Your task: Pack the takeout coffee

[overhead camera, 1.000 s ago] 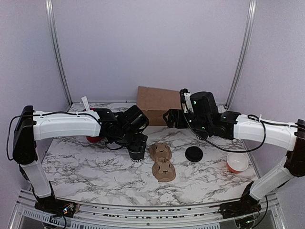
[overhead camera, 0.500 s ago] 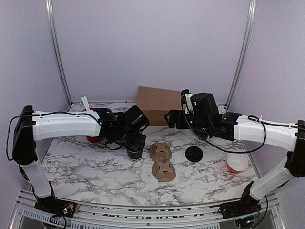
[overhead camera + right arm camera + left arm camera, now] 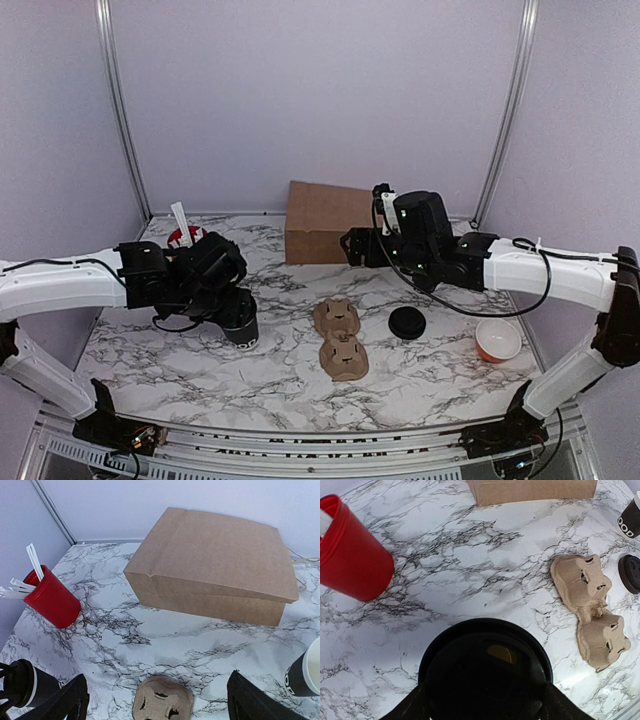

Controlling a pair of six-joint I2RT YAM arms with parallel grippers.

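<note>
The takeout coffee (image 3: pixel 241 330), a small black lidded cup, is tilted and held just above the marble on the left. My left gripper (image 3: pixel 233 316) is shut on it. In the left wrist view the black lid (image 3: pixel 485 667) fills the lower frame, and my left gripper (image 3: pixel 485 702) presses a finger against each side of it. The right wrist view shows this cup (image 3: pixel 24 685) at its bottom left. My right gripper (image 3: pixel 351 247) hangs open in front of the brown paper bag (image 3: pixel 322 220). Nothing lies between the fingers of the right gripper (image 3: pixel 157 680).
A double cardboard cup carrier (image 3: pixel 340 338) lies at the centre, with a loose black lid (image 3: pixel 407 322) to its right. An orange bowl (image 3: pixel 497 340) sits far right. A red cup (image 3: pixel 184 240) with straws stands back left. An open black cup (image 3: pixel 304 674) stands near the bag.
The left arm has swung left, carrying the lidded cup away from the carrier; the cup is now tilted. The right arm has barely moved.
</note>
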